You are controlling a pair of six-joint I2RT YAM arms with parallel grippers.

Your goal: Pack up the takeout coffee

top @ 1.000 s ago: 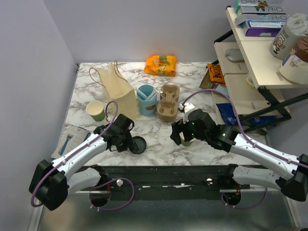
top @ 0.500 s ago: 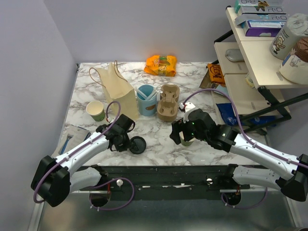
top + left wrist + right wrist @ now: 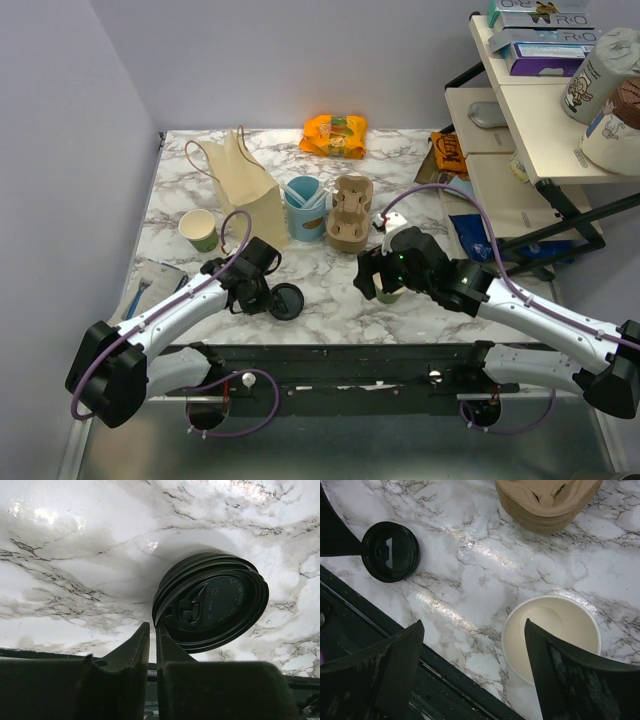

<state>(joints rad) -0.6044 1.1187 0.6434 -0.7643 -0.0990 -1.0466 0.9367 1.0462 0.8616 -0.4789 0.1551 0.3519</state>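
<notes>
**The colours on your table**

You had a white table [image 3: 330,275] with grey wiggly lines all over it. Your lid [image 3: 215,602] was shiny black. Your paper cup [image 3: 552,630] was pale cream inside. Farther back you had a tan bag [image 3: 248,195], a light-blue cup [image 3: 305,208], a brown cup tray [image 3: 350,215], an orange packet [image 3: 335,135] and a green-and-white cup [image 3: 200,230].

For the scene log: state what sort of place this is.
Probably a robot lab bench staged as a coffee counter: on a marble-patterned table stand a tan paper bag and stacked cardboard cup carriers, with a black cup lid nearby.
</notes>
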